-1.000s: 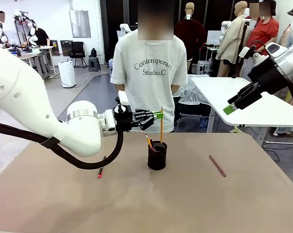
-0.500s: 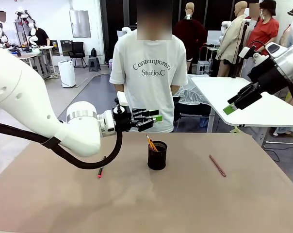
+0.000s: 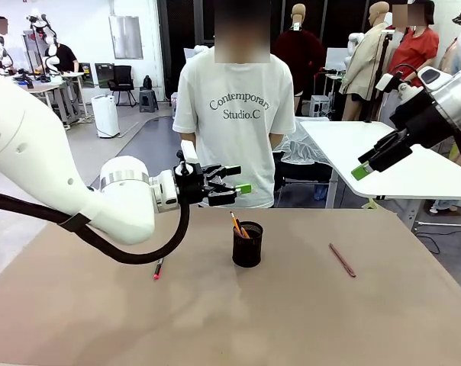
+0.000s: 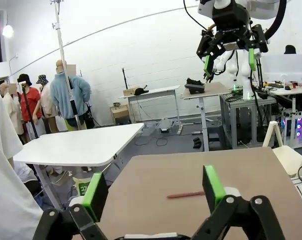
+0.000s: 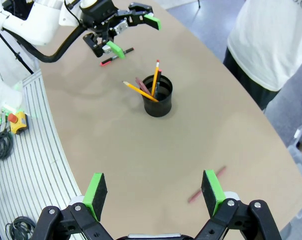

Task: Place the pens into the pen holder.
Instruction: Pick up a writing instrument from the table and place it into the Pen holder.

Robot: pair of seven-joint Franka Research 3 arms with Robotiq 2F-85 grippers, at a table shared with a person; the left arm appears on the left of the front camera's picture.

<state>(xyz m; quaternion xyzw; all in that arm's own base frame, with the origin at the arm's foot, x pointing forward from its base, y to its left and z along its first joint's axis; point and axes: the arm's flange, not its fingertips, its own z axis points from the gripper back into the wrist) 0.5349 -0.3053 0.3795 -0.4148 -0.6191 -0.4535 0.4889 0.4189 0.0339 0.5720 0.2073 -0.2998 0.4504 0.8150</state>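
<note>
Table [image 3: 291,320]: brown, flat top that spans the near scene. A person [image 3: 234,114] in a white printed T-shirt stands at the far edge, behind the centre.

Left gripper [image 3: 238,178]: hangs above the table, left of and higher than the pen holder, with its fingers pointing right. The green pads stand wide apart with nothing between them.

Right gripper [image 3: 365,164]: raised at the far right, well above the table. The fingers are spread and empty.

Pen holder [image 3: 247,248]: black cylindrical cup, upright, near the table centre. It contains yellow-orange pencils [image 5: 155,75] and at least one darker stick. One pencil leans left over the rim.

Maroon pen [image 3: 342,260]: thin and dull red. It lies flat on the table, right of the holder and well apart from it.

Black pen with red ends [image 3: 159,267]: lies flat on the table, left of the holder, below the left arm.
</note>
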